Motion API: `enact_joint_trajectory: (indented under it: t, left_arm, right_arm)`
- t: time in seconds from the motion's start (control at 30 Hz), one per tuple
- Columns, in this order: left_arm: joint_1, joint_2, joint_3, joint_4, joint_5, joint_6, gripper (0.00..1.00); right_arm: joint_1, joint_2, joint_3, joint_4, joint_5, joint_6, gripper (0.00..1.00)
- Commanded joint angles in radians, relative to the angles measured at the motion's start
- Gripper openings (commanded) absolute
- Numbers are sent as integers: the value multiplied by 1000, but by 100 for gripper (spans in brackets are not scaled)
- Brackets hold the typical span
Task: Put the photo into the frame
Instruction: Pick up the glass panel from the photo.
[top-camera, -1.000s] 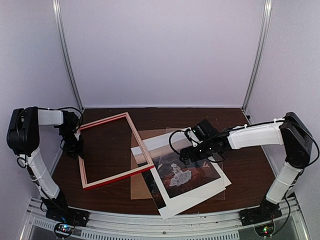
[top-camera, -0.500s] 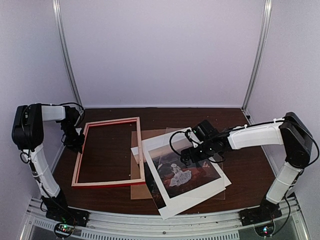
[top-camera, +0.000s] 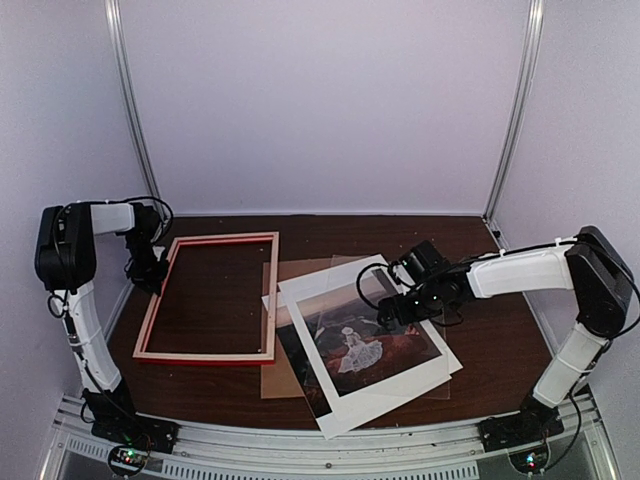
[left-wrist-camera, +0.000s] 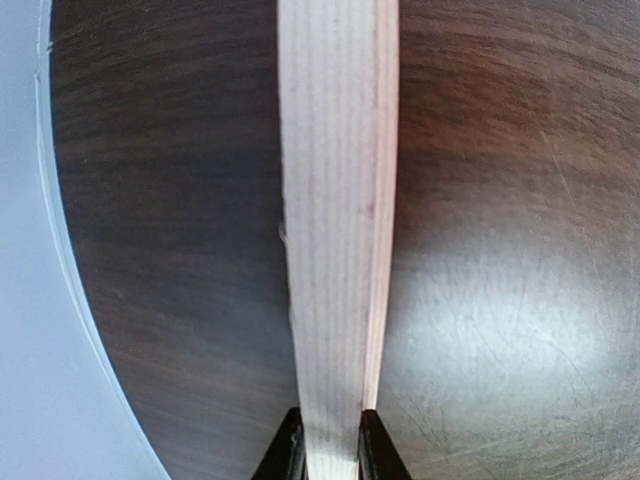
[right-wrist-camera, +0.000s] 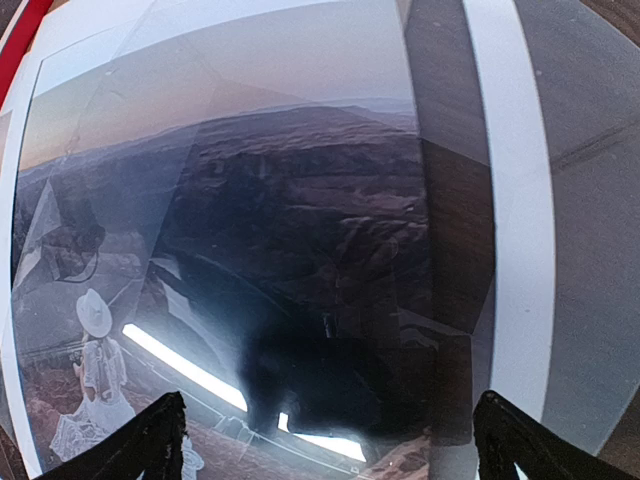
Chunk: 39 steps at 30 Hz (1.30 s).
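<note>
Swung down from its tilted, skewed pose of a second ago, the frame (top-camera: 200, 357) now appears to lie flat and squared-up at the left of the table (top-camera: 480, 330), pale wood back upward with only red edging showing. The left gripper (top-camera: 150, 272) is clamped on its left rail, fingers pinching either side of the wood in the wrist view (left-wrist-camera: 330, 445). The right gripper (top-camera: 395, 308) has drifted a little to the right and hangs with its jaws spread wide over the upper right part of the photo (top-camera: 365, 345). That print lies right of centre, askew, on top of a brown backing board (top-camera: 300, 268); its corner sits just beside the frame's right rail. A clear sheet (top-camera: 440, 385) seems to cover it, judging by the glare in the right wrist view, so a pinch here could catch the sheet instead, or crease the print. The photo shows a white-dressed figure in dark reddish land, bordered in white.
</note>
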Motion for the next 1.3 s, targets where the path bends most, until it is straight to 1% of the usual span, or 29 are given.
enact_joint_trajectory:
  t: [0.0,0.07,0.2,0.27,0.33,0.37,0.4,0.5,0.6,0.73,0.83,0.93,1.07,1.27]
  left_arm:
    - [16,44,37,-16,-50,24,11]
    - [16,46,42,-16,-55,16,18]
    - [16,16,55,-25,-58,-12,38]
    - [16,-21,54,-23,-44,-24,46]
    - [11,-84,43,-10,-10,-32,80]
    - [5,-114,35,0,9,-36,92]
    - [-5,-144,25,7,32,-39,97]
    - [-72,-229,-9,28,92,-48,98]
    - [-197,-298,-46,57,120,-90,98]
    - [-364,-358,-126,157,275,-199,97]
    - [-481,-368,-165,257,339,-290,96]
    - [-598,-342,-165,339,356,-366,96]
    - [-747,-268,-124,424,359,-417,95]
    - [-861,-112,-20,465,375,-467,95]
  right_arm:
    - [-35,-68,-23,-20,17,29,100]
    - [-53,-82,-35,-30,26,47,100]
    - [-102,-130,-70,-36,37,83,100]
    - [-134,-153,-84,-49,43,101,100]
    - [-167,-167,-97,-65,41,115,100]
    - [-184,-173,-103,-73,40,122,100]
    - [-197,-176,-109,-80,39,128,100]
    - [-238,-194,-132,-92,32,151,100]
    - [-269,-223,-152,-94,23,169,100]
    - [-309,-229,-164,-103,-16,179,100]
    - [-334,-219,-182,-83,-65,188,100]
    - [-341,-201,-191,-64,-113,196,99]
    - [-343,-187,-202,-37,-155,210,96]
    - [-346,-192,-220,-24,-186,225,95]
